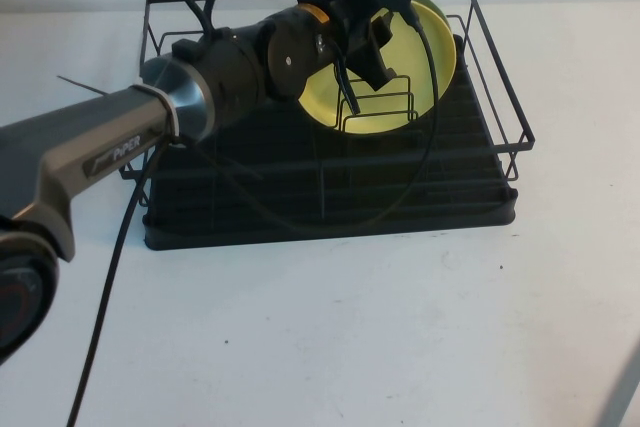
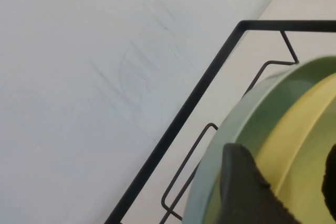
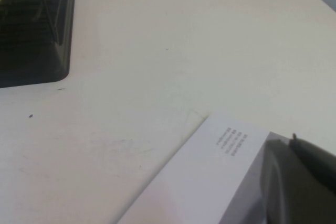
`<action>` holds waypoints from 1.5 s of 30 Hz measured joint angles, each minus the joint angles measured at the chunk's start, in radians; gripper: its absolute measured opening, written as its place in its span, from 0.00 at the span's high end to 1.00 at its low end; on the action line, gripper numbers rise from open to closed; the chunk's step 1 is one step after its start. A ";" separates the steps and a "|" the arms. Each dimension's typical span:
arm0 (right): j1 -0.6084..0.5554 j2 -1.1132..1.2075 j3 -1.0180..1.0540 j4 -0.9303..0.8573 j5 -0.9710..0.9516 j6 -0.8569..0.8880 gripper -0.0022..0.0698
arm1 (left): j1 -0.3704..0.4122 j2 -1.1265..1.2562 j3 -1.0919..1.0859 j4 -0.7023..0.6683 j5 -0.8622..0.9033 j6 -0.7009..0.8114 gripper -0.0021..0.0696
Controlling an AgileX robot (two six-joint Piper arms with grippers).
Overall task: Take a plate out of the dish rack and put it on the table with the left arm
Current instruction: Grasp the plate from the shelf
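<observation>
Left arm (image 1: 110, 152) reaching over the dish rack, plate not yet lifted.
White surface (image 1: 330, 337) in front lies bare of any plate, so the set-down is undone. Holding still, the left tool (image 1: 365, 32) sits at the pale yellow plate (image 1: 385, 107) standing in the dish rack's (image 1: 330, 197) far right corner; its fingers (image 2: 247, 187) straddle the rim, apart, not clamped. A mint plate (image 2: 231, 129) stands behind. The right tool is out of sight.

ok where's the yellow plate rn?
High view: the yellow plate stands on edge at the back of the dish rack, right of centre, with the left gripper at its rim. The right gripper is out of view.
</observation>
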 joint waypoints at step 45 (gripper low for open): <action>0.000 0.000 0.000 0.000 0.000 0.000 1.00 | 0.009 0.001 -0.012 0.033 0.027 0.032 0.89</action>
